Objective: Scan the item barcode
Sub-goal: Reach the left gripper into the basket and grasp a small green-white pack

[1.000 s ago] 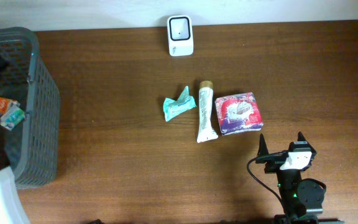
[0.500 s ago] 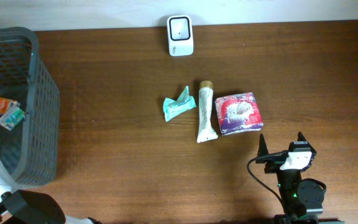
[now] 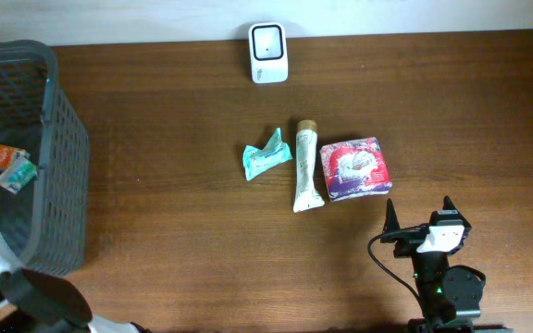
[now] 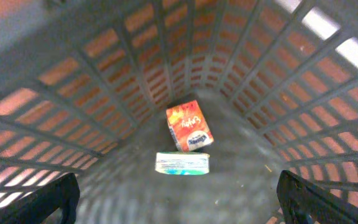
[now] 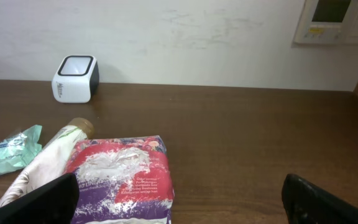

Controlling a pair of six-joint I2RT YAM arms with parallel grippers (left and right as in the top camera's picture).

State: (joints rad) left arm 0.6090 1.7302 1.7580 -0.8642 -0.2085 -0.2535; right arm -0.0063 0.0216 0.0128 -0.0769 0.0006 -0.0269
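Right tool, jaws wide, sits near purple pack's edge.

Basket walls left, open tabletop before scanner

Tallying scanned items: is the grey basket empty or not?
Not empty: an orange carton and a white-teal packet lie on the basket floor.

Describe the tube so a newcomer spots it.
Find the white box-shaped scanner at the far edge of the brown wooden table. Nearby three items lie in a row; the long cream tube is the middle one, between a crumpled teal wrapper and a purple-red pack. Only it has a gold cap.
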